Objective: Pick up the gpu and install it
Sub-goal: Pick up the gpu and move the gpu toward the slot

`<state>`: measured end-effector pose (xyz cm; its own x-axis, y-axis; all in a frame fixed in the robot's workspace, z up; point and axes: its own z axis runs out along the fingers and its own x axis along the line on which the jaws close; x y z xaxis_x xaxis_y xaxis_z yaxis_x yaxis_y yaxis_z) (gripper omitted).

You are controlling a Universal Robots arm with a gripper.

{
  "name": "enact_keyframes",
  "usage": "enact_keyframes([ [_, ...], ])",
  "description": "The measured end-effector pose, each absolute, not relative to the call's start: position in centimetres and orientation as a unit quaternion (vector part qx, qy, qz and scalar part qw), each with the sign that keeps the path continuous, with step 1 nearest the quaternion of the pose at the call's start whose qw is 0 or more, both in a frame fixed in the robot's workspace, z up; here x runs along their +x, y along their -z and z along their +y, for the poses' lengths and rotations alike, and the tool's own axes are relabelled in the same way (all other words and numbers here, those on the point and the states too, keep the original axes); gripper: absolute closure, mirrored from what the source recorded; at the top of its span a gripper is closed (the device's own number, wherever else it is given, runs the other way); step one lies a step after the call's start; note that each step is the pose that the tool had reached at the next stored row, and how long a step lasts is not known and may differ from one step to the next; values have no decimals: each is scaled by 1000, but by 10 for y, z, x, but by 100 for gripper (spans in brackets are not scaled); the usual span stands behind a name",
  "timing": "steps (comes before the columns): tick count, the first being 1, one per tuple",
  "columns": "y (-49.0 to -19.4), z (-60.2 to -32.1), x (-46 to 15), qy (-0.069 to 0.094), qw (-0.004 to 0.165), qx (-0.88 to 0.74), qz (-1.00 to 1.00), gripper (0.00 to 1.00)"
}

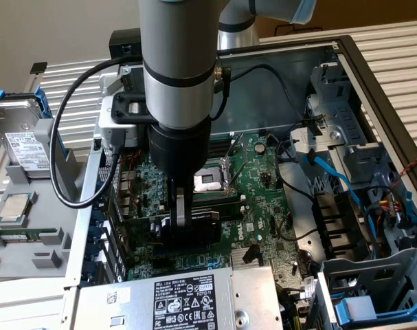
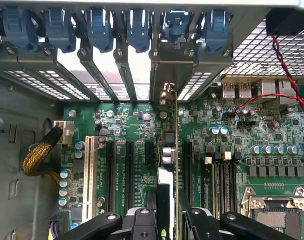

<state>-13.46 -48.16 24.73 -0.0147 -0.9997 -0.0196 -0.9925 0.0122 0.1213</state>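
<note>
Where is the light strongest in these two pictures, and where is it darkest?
Wrist view: daylight glares white through the open slots behind the motherboard. Exterior view: the arm shades the gpu, and the power supply looks brightest.

An open computer case lies on a slatted worktop, with a green motherboard inside showing an empty processor socket. A silver power supply sits at the case's near edge, and blue cables run toward the exterior view's right. On the exterior view's left, a hard drive stands in a grey holder above a loose processor chip.
</note>
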Motion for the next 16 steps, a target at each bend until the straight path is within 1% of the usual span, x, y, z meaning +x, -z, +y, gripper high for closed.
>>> enact_keyframes([
  [16,-246,-482,-134,49,35,701,-710,73],
])
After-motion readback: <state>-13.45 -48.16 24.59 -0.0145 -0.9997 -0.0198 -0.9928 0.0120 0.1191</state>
